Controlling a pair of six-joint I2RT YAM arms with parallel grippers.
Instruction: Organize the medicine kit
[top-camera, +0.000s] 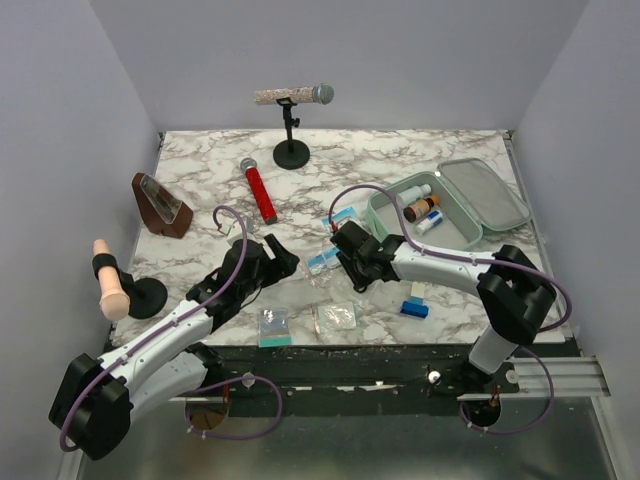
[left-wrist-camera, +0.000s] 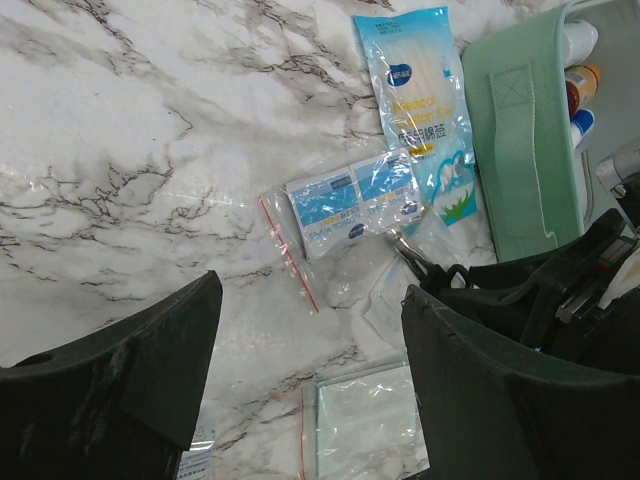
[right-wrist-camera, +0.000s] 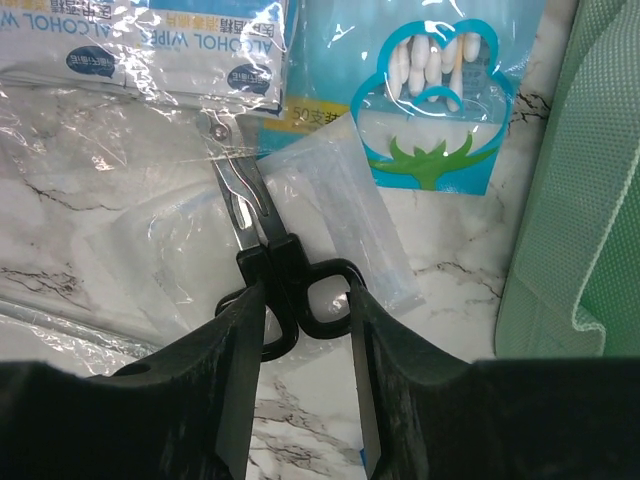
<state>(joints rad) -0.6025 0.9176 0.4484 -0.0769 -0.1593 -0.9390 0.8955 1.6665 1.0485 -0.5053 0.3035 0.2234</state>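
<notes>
The mint-green medicine kit (top-camera: 388, 222) lies open at the right, its lid (top-camera: 490, 190) folded back, with small bottles (top-camera: 420, 205) inside; its edge also shows in the left wrist view (left-wrist-camera: 515, 160) and the right wrist view (right-wrist-camera: 580, 200). Black-handled scissors (right-wrist-camera: 235, 190) lie on clear packets just left of the kit and also show in the left wrist view (left-wrist-camera: 408, 250). My right gripper (right-wrist-camera: 303, 290) (top-camera: 343, 243) is low over the table, its jaws partly open around the scissors' handles. My left gripper (left-wrist-camera: 310, 300) (top-camera: 282, 258) is open and empty above the marble.
A bag of alcohol wipes (left-wrist-camera: 350, 200) and a cotton-swab packet (left-wrist-camera: 420, 100) lie by the scissors. Two clear bags (top-camera: 273, 325) (top-camera: 335, 317) and a small blue-and-white box (top-camera: 415, 300) lie near the front edge. A red microphone (top-camera: 258, 190), a microphone stand (top-camera: 292, 150) and a brown metronome (top-camera: 160, 205) stand further back.
</notes>
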